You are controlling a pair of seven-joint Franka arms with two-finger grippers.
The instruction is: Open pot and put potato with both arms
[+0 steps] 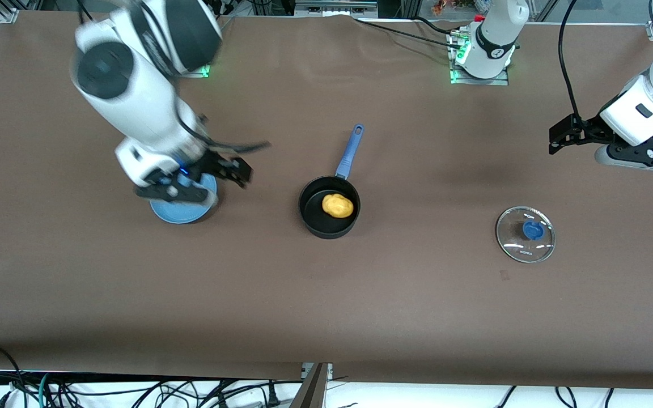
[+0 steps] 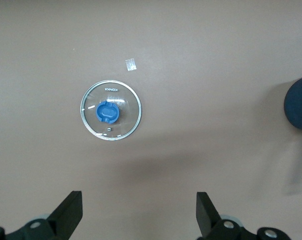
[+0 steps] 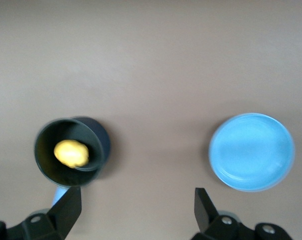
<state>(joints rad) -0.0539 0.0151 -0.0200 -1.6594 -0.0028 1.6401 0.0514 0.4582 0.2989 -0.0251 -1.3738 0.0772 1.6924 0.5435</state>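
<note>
Sitting in the open pot, the potato; lid well apart.

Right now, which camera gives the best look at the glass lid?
The left wrist view: the glass lid lies whole beneath that camera, blue knob and rim lettering clear. The front view shows the lid smaller, toward the left arm's end of the table. The right wrist view misses it.

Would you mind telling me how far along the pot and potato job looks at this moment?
It looks finished. The lid lies on the table toward the left arm's end, and the potato sits inside the open pot. Nothing is in hand: the right gripper is open over the blue plate, and the left gripper is open and empty. Nothing visible remains.
</note>
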